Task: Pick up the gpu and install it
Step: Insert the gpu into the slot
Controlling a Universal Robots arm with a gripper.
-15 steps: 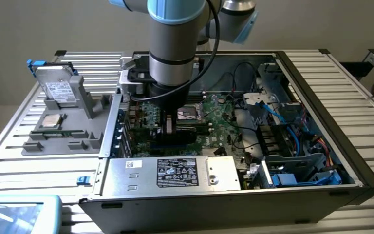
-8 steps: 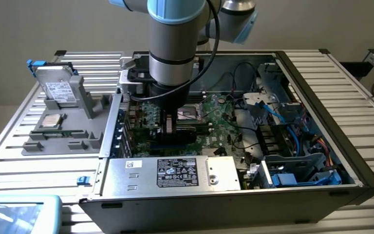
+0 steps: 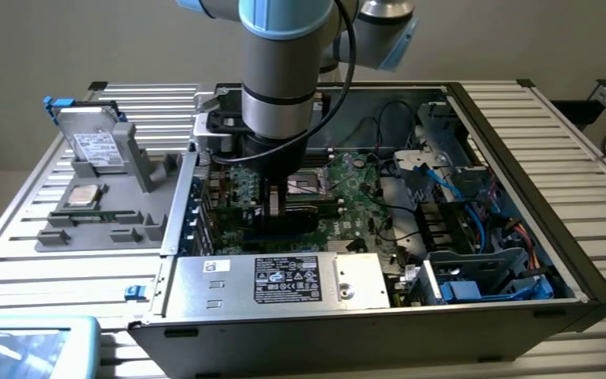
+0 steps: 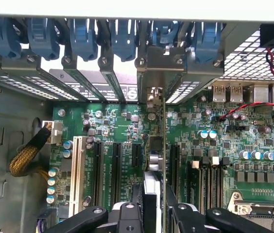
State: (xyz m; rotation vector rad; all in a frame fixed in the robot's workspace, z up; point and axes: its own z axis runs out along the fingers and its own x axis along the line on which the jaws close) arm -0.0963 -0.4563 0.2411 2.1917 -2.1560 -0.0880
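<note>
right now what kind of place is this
Probably a robot workcell or lab bench for PC assembly. An open computer case lies on a slatted aluminium table, a grey fixture tray holds spare parts, and the end effector holds the gpu over the motherboard.

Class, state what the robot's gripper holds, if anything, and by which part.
The gripper holds the thin dark gpu card edge-on by its upper edge, above the motherboard slots.

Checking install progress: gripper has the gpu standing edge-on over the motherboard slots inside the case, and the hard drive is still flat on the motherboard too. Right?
Not the drive. The exterior view shows the hard drive in the grey holder outside the case. The gripper does hold the gpu edge-on over the motherboard slots.
</note>
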